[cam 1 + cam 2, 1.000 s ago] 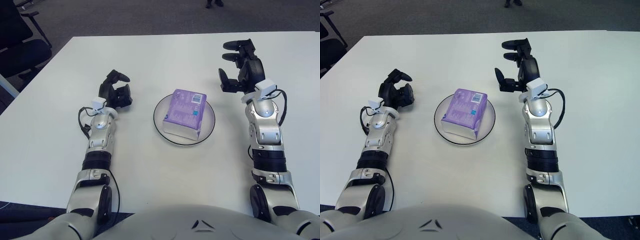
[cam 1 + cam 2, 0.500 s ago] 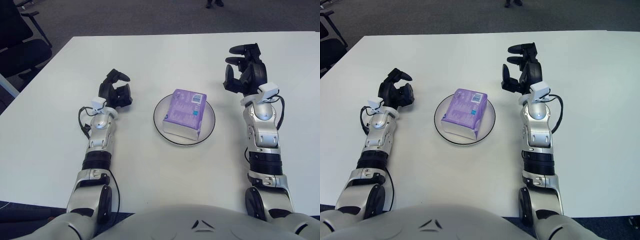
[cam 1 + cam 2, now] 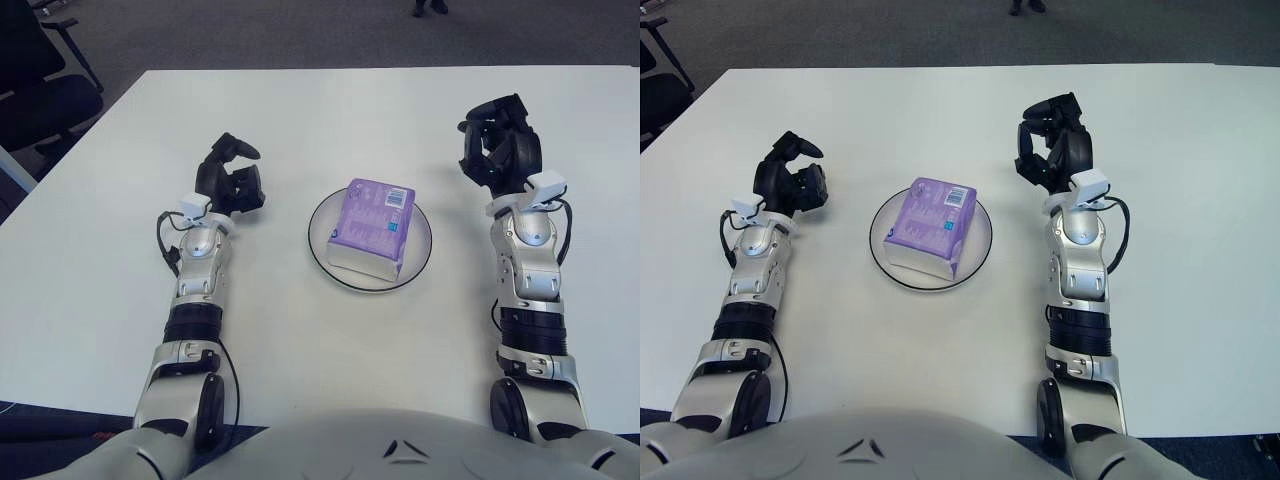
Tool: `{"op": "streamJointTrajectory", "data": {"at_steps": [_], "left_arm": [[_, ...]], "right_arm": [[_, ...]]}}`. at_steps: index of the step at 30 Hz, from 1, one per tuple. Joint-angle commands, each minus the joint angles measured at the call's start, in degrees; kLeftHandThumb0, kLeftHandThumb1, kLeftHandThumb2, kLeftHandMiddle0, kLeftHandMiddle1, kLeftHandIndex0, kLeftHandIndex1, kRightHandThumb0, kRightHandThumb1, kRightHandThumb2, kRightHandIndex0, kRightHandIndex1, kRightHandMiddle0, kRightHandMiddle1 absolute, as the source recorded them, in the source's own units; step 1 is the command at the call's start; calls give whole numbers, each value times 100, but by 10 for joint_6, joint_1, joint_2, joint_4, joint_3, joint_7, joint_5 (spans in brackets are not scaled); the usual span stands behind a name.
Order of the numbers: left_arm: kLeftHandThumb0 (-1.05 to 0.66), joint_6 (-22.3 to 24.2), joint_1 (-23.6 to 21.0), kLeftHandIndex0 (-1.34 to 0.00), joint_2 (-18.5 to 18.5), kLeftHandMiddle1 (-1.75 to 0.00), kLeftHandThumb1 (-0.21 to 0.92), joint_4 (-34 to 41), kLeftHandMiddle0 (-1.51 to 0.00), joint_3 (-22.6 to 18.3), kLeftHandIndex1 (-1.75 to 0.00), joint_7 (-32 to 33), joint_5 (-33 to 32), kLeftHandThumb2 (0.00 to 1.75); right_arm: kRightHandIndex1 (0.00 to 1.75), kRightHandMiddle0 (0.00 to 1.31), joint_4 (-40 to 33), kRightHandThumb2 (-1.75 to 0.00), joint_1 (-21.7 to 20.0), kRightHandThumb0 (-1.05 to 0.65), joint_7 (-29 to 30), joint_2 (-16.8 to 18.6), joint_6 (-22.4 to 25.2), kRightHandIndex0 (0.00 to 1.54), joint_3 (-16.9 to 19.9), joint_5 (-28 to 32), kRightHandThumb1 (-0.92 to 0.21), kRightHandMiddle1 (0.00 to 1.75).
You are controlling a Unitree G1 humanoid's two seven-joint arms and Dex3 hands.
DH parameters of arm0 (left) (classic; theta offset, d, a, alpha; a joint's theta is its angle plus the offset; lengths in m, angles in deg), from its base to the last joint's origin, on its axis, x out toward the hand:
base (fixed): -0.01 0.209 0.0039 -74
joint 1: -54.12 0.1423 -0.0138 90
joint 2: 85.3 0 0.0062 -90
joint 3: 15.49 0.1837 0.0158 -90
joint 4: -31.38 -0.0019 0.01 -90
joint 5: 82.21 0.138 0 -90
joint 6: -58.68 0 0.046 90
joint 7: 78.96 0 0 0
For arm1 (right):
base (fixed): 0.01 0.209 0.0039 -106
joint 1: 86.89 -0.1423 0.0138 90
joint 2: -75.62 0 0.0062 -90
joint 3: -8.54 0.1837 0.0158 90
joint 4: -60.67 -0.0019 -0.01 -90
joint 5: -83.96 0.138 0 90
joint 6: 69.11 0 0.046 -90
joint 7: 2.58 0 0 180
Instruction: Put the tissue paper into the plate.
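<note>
Purple tissue paper pack (image 3: 370, 228) is lying in white plate (image 3: 418, 262), frame centre. Right hand (image 3: 498, 152) is hovering right of it, fingers curled, empty. Left hand (image 3: 229, 181) is sitting left, fingers curled, empty.

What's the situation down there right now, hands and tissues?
Left hand and right hand both empty, either side of plate. Tissue pack sits in plate. Nothing in the way.

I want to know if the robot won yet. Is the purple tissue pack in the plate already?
Yes, it looks done. The purple tissue pack lies inside the white plate. Nothing is in hand: the right hand shows to the right of the plate, holding nothing, and the left hand to its left. Nothing looks left.
</note>
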Motion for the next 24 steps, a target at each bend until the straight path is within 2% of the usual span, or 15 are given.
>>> {"op": "streamJointTrajectory", "data": {"at_steps": [1, 8, 12, 15, 21, 24], "left_arm": [[-47, 6, 114, -59, 44, -175, 35, -45, -131, 7, -175, 11, -3, 128], [-47, 11, 118, -59, 48, -175, 35, -34, -131, 7, -175, 13, -4, 128], [-47, 11, 121, -58, 51, -175, 35, -28, -131, 6, -175, 10, -7, 127], [-47, 11, 122, -58, 52, -175, 35, -25, -131, 6, -175, 10, -7, 127], [-47, 10, 125, -59, 54, -175, 34, -21, -132, 7, -175, 13, -4, 129], [-47, 12, 124, -60, 54, -175, 34, -20, -132, 7, -175, 15, -2, 129]], "right_arm": [[145, 34, 48, -102, 46, -2, 1, 18, -18, 60, 9, 20, -49, 175], [152, 42, 114, -131, 38, -1, 1, 16, -50, 75, 11, 18, -27, 175], [155, 47, 123, -140, 45, -1, 14, 21, -45, 79, 10, 13, -20, 175], [158, 50, 117, -145, 54, -1, 31, 26, -25, 81, 8, 8, -16, 175], [169, 55, 113, -158, 71, -1, 42, 34, -13, 81, -4, 9, -8, 175], [173, 62, 118, -168, 78, -1, 45, 37, -11, 86, -9, 9, 0, 175]]}}
